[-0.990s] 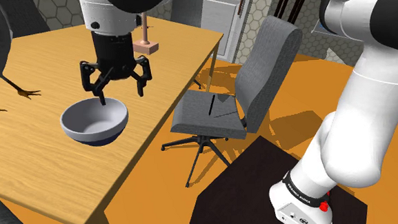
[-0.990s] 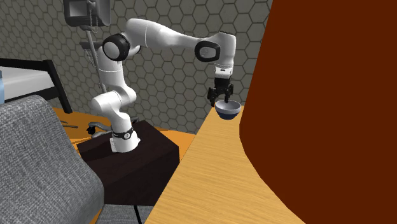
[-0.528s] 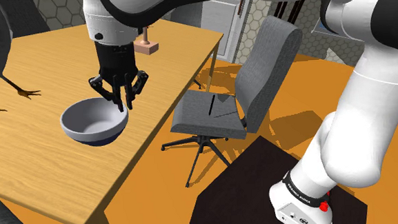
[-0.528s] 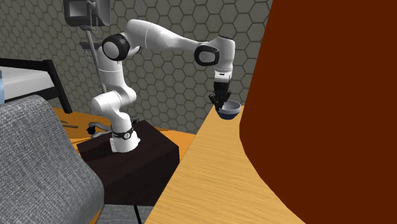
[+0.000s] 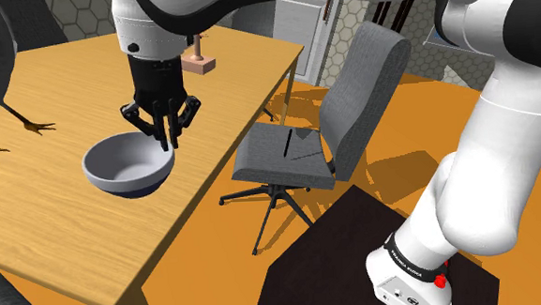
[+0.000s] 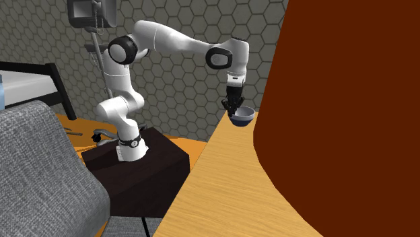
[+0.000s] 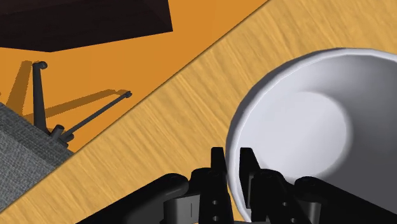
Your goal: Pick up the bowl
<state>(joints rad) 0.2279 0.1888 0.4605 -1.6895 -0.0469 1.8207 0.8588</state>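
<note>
The bowl (image 5: 126, 164) is grey-white inside with a dark blue underside and rests on the wooden table (image 5: 65, 222). The black gripper (image 5: 168, 140) comes straight down on the bowl's rim nearest the chair and is shut on that rim. In the wrist view the gripper (image 7: 230, 167) clasps the thin edge of the bowl (image 7: 305, 130), one finger outside and one inside. In the second exterior view the bowl (image 6: 242, 118) sits at the table's far end under the gripper (image 6: 233, 112).
A grey office chair (image 5: 338, 125) stands on the orange floor beside the table edge. A small wooden stand (image 5: 198, 61) sits on the table behind the gripper. A dark bird-like figure's legs (image 5: 14, 116) are at the shoulder view's left. The black stand box (image 5: 358, 256) is at lower right.
The fingers have gone from wide apart over the bowl to shut on its rim. In the last half second almost nothing moved.
</note>
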